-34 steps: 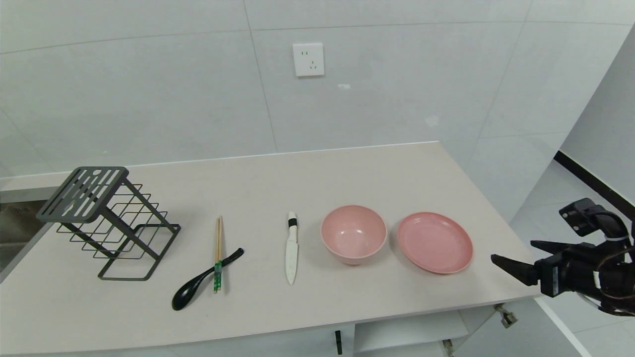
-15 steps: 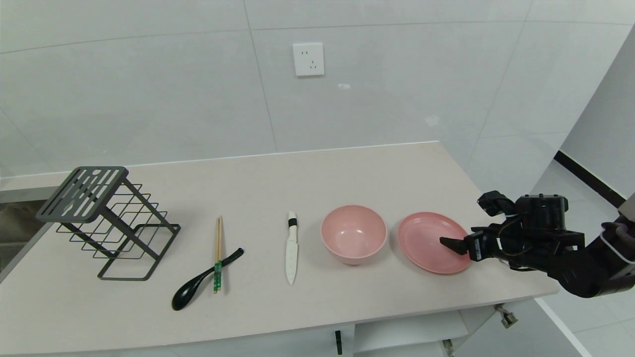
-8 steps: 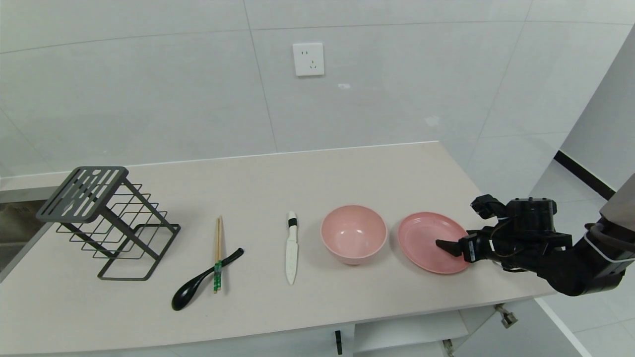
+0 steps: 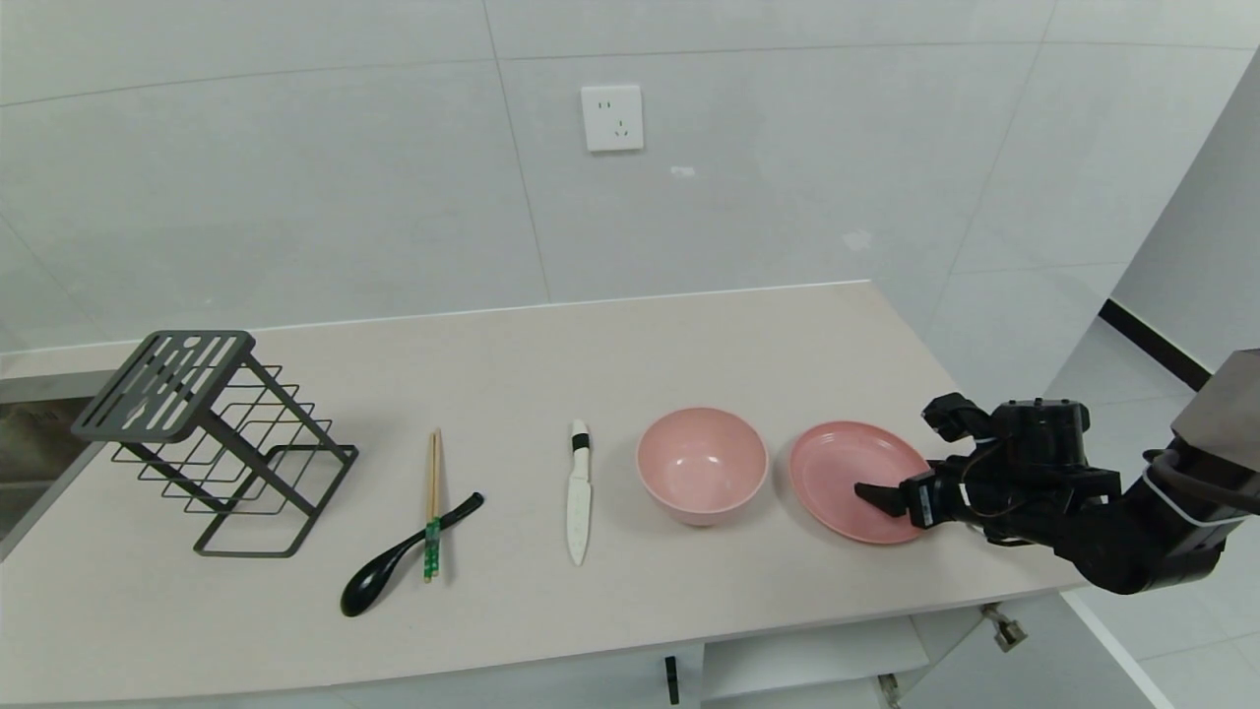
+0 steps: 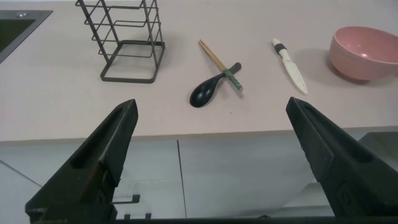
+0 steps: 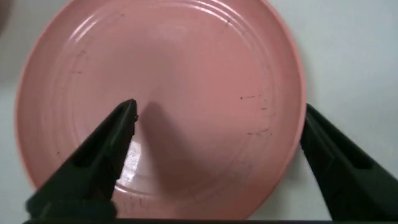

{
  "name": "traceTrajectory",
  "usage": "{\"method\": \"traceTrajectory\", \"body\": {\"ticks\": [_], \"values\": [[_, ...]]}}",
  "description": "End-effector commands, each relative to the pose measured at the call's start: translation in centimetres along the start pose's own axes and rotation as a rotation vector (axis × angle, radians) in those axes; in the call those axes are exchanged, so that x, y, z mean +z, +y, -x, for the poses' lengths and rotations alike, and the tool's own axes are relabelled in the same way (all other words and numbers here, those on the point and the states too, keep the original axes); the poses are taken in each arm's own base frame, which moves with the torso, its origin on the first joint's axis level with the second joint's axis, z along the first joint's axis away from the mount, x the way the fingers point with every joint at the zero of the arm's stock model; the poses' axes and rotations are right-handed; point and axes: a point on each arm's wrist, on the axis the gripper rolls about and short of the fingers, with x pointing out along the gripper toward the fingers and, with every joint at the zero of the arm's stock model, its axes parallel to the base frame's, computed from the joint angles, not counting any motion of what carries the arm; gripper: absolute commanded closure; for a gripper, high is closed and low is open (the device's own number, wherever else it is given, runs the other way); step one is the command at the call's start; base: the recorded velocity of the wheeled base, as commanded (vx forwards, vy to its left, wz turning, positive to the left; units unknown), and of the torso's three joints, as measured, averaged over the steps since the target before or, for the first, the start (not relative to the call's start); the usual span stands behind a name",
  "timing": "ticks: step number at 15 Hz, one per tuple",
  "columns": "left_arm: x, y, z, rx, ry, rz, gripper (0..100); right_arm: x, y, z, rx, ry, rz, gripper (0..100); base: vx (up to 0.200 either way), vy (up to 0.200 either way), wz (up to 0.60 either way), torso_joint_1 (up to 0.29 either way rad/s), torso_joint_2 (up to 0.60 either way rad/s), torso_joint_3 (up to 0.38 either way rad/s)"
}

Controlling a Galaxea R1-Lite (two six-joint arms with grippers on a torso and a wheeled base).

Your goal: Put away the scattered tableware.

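Pink plate [image 4: 832,465] lies beneath the right gripper [image 6: 217,112], its rim between the wide-spread jaws.

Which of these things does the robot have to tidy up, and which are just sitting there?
For the job: pink plate, pink bowl, knife, chopsticks, black spoon, and probably the wire rack to hold them.
Just there: wall socket, counter.

Pink plate [image 6: 186,81] looks smooth plastic, faintly scuffed, soft sheen. Bowl [image 4: 701,465] the same. Rack [image 4: 162,384] matt dark metal wire, 2 chopsticks [image 4: 434,483] pale wood, spoon [image 4: 389,568] glossy black, countertop [image 4: 610,345] matt.
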Motion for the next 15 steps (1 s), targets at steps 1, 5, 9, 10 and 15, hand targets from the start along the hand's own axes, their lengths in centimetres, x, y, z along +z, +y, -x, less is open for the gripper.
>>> {"method": "traceTrajectory", "body": {"ticks": [1,5,9,10,15], "values": [[0.0,0.0,0.0,0.001,0.000,0.000,0,-0.6,-0.1,-0.5,-0.003,0.023,-0.009,100,0.000,0.000,0.00,0.000,0.00,0.000],[0.0,0.0,0.0,0.001,0.000,0.000,0,-0.8,-0.7,-0.4,-0.033,0.028,-0.014,100,0.000,0.000,0.00,0.000,0.00,0.000],[0.0,0.0,0.0,0.001,0.000,-0.003,0,0.3,-1.1,0.1,-0.049,-0.023,-0.006,100,0.000,0.000,0.00,0.000,0.00,0.000],[0.0,0.0,0.0,0.001,0.000,0.000,0,1.3,-1.0,0.7,-0.053,-0.071,0.008,100,0.000,0.000,0.00,0.000,0.00,0.000],[0.0,0.0,0.0,0.001,0.000,0.003,0,6.8,0.0,6.5,-0.078,-0.280,0.070,100,0.000,0.000,0.00,0.000,0.00,0.000]]}}
